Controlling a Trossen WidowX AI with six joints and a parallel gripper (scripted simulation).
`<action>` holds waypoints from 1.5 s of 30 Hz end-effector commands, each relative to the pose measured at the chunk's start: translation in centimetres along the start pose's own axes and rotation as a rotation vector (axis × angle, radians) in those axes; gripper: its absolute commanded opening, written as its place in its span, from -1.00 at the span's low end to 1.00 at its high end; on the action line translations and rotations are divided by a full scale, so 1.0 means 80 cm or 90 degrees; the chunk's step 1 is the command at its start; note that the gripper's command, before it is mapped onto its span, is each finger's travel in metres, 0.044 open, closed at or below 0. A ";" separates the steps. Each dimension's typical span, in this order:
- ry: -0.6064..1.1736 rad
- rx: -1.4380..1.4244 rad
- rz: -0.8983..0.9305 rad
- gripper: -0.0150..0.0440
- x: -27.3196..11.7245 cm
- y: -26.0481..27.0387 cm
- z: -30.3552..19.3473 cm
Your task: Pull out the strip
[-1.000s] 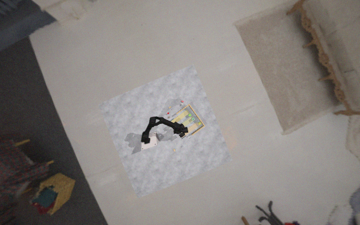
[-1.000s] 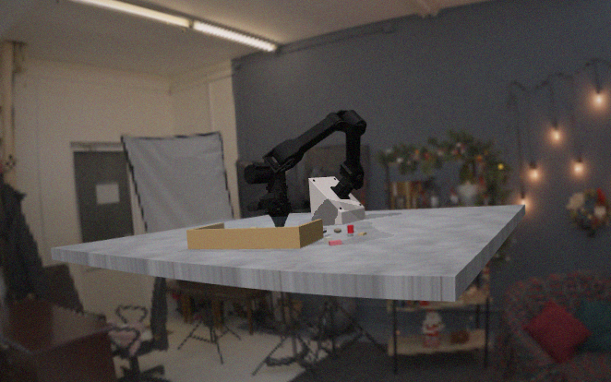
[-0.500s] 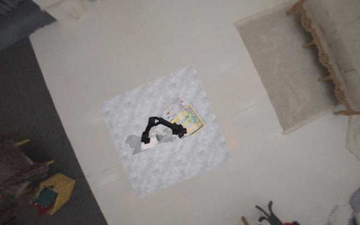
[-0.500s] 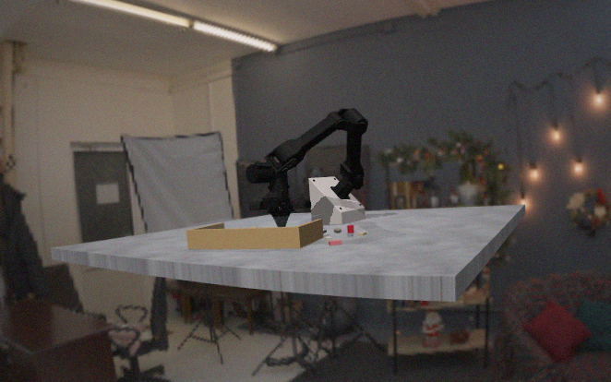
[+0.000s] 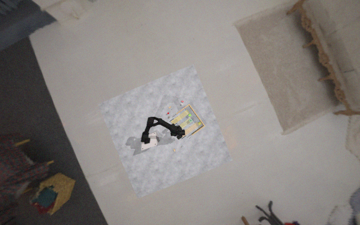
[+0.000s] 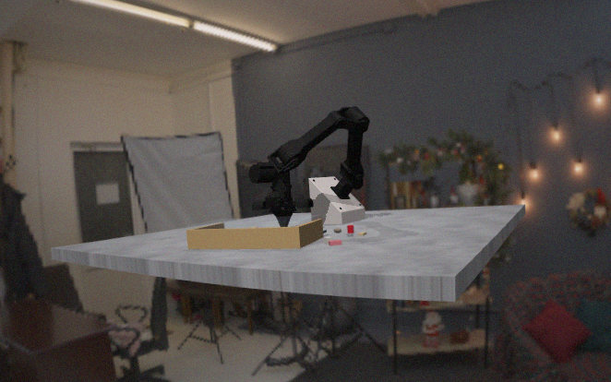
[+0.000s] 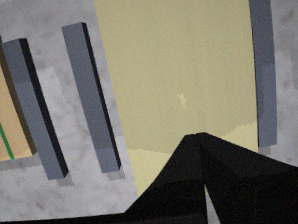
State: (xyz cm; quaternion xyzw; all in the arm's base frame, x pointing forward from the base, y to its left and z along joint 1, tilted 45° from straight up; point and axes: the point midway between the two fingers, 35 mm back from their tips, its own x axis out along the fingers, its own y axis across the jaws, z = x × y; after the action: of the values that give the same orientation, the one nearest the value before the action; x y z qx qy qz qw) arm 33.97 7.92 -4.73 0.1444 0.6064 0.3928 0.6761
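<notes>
In the top view, a small teal-green cube [image 5: 191, 120] with a pale mark, apparently the labelled one, rests at the far part of the middle pale strip [image 5: 185, 125]. A yellow strip [image 5: 178, 117] and a tan strip [image 5: 191, 129] lie to either side. A bright green cube [image 5: 190, 115] and a yellow-green cube [image 5: 199, 123] are nearby. My gripper [image 6: 284, 225] [image 7: 194, 144] is shut and empty, pointing down at the tray's arm side. In the wrist view its tips overlap a wide pale-yellow strip [image 7: 175, 75]; their height above it is unclear.
A wooden wall [image 5: 196, 115] [image 6: 245, 238] edges the tray. Grey rails [image 7: 90, 95] [image 7: 266, 100] flank the wide strip, and a tan strip [image 7: 10, 125] is at left. A red block [image 5: 168, 113] [image 6: 350, 229] and a pink block [image 5: 182, 101] [image 6: 335, 243] lie outside the tray.
</notes>
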 end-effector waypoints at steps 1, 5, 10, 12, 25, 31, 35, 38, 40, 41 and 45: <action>0.014 0.005 0.002 -0.49 0.007 0.000 -0.015; 0.014 0.005 0.002 -0.49 0.007 0.000 -0.023; 0.014 0.005 0.002 -0.49 0.007 0.000 -0.033; 0.014 0.005 0.002 -0.49 0.007 0.000 -0.037; 0.015 0.006 0.002 -0.49 0.007 -0.001 -0.061; 0.015 0.006 0.002 -0.49 0.007 -0.001 -0.073; 0.015 0.006 0.002 -0.49 0.007 -0.001 -0.081; 0.016 0.006 0.002 -0.49 0.007 -0.001 -0.086; 0.016 0.007 0.002 -0.49 0.007 -0.002 -0.090; 0.016 0.007 0.002 -0.49 0.007 -0.002 -0.092; 0.016 0.007 0.002 -0.49 0.006 -0.002 -0.099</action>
State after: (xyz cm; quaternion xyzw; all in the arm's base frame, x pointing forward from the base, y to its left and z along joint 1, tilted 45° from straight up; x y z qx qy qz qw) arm 27.86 5.86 -6.34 0.1450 0.6041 0.3925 0.6782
